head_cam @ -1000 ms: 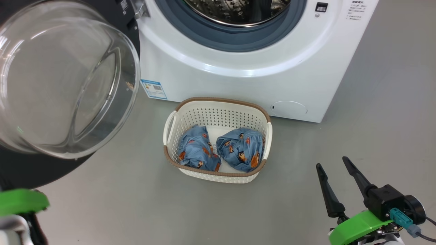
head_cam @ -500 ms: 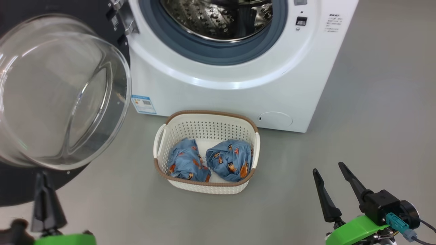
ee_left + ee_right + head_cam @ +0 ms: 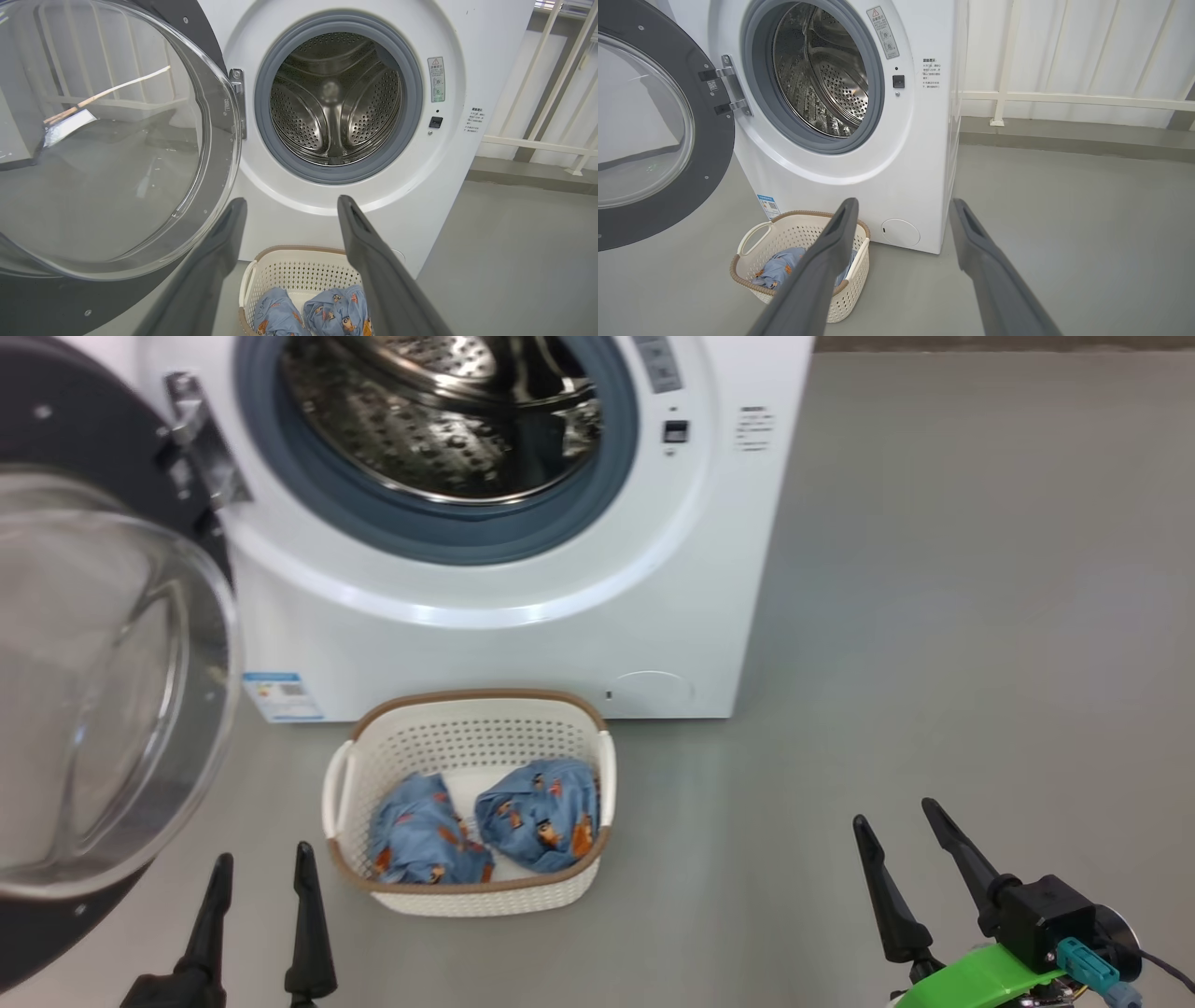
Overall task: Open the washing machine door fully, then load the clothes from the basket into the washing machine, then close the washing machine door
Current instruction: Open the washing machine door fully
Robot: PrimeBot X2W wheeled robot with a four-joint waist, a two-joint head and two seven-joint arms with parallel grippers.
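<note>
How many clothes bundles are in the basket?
2. One blue bundle in the left half of the basket, the other bundle in its right half; anything underneath would be hidden.

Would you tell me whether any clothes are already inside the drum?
No, the drum is bare, and the clothes lie in the basket.

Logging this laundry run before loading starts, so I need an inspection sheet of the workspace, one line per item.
Surface: plain grey floor.
Job's things: washing machine door open; washing machine with bare steel drum; basket on the floor before it, holding the clothes, two bundles.
Clutter: nothing seen.
Grippers: left gripper open, holding nothing; right gripper open, holding nothing.
Cables: teal connector with a dark cable at the right wrist.
Surroundings: white railing behind the machine.
</note>
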